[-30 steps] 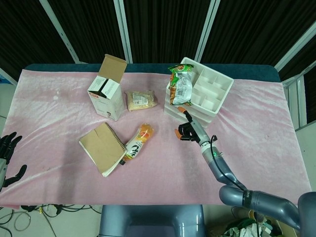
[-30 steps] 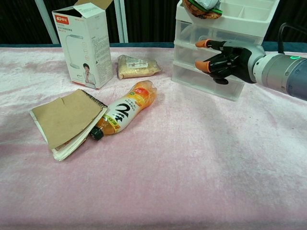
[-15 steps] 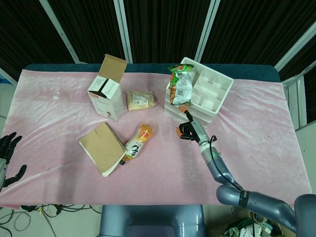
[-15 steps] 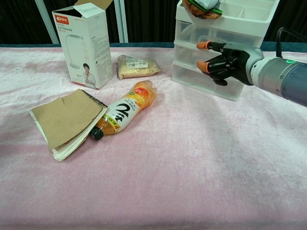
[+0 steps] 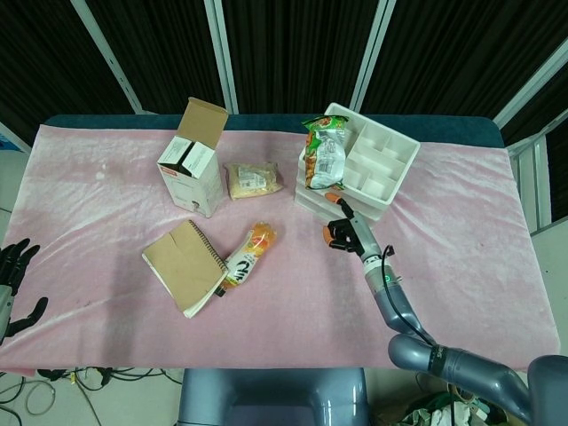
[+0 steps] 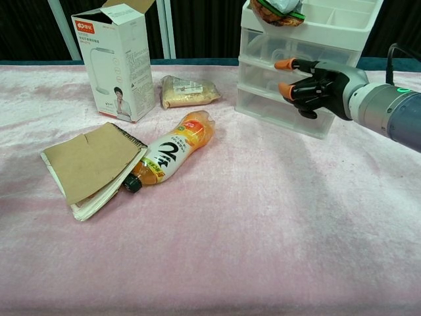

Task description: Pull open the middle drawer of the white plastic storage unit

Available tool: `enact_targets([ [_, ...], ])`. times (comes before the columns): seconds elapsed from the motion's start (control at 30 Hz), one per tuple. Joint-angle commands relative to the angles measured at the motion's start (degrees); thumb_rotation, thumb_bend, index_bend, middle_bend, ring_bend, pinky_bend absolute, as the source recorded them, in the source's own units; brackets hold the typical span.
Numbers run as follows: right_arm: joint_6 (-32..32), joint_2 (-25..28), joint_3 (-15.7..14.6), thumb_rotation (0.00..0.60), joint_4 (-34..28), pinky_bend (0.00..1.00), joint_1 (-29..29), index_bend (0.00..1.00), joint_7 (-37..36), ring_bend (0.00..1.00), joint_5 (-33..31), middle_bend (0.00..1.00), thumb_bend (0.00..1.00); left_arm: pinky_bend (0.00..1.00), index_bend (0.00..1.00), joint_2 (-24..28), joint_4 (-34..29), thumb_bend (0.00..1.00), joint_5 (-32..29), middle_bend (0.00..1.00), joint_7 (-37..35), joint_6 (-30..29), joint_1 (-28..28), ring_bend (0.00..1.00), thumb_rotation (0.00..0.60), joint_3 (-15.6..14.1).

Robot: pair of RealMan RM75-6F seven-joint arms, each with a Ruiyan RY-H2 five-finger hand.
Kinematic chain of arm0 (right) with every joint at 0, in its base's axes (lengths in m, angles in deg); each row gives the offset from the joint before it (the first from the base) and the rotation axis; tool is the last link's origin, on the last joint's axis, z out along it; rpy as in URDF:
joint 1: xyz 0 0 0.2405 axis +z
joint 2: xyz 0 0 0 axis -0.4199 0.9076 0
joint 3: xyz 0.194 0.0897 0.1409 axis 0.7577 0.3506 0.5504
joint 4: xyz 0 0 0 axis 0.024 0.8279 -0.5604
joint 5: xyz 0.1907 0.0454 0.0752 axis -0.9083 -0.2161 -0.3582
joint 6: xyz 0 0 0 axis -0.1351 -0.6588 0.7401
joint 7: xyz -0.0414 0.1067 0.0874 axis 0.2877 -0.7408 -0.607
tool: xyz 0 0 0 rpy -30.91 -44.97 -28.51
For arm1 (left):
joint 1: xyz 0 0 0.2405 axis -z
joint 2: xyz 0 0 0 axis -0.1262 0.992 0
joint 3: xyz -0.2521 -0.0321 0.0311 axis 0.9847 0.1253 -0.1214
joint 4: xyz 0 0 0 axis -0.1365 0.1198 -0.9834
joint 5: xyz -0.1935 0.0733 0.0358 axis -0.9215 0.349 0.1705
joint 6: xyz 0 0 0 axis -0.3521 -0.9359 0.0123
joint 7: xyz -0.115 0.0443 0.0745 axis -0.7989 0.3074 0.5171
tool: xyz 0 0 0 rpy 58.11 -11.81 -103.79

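Pink-clothed table [image 6: 217, 250]: left hand [image 5: 13, 275] idle at the edge, fingers apart. White storage unit [image 6: 260, 99] back right, middle drawer [image 6: 263, 74] closed. Right hand [image 6: 314, 84] at its front, fingers loosely apart (contact unclear). Approach step; next, hook the drawer front and pull.

Translucent glossy plastic drawers [image 6: 289, 85]; fuzzy matt pink cloth [image 6: 263, 217].

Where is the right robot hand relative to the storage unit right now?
In the chest view the right robot hand hangs at the upper right, directly in front of the white storage unit at middle-drawer height; actual contact cannot be confirmed.
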State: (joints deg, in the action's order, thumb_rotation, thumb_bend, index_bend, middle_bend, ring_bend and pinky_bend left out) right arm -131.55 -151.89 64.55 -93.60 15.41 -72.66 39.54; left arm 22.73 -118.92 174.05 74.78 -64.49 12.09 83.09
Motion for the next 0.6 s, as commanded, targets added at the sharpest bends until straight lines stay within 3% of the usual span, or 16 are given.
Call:
enact_targets([
  [0.03, -0.16, -0.46, 0.29, 0.6, 0.01, 0.87, -0.17, 0.0, 0.01, 0.84, 0.14, 0.8, 0.49, 0.0, 0.07, 0.0, 0.0, 0.35, -0.03, 0.02, 0.02, 0.05, 0.01, 0.0, 0.6, 0.0],
  [0.6, -3.75, -4.46, 1.89, 0.6, -0.24, 0.87, -0.9, 0.0, 2.83, 0.84, -0.04, 0.8, 0.52, 0.0, 0.07, 0.14, -0.18, 0.35, -0.33, 0.02, 0.29, 0.46, 0.02, 0.0, 0.6, -0.04],
])
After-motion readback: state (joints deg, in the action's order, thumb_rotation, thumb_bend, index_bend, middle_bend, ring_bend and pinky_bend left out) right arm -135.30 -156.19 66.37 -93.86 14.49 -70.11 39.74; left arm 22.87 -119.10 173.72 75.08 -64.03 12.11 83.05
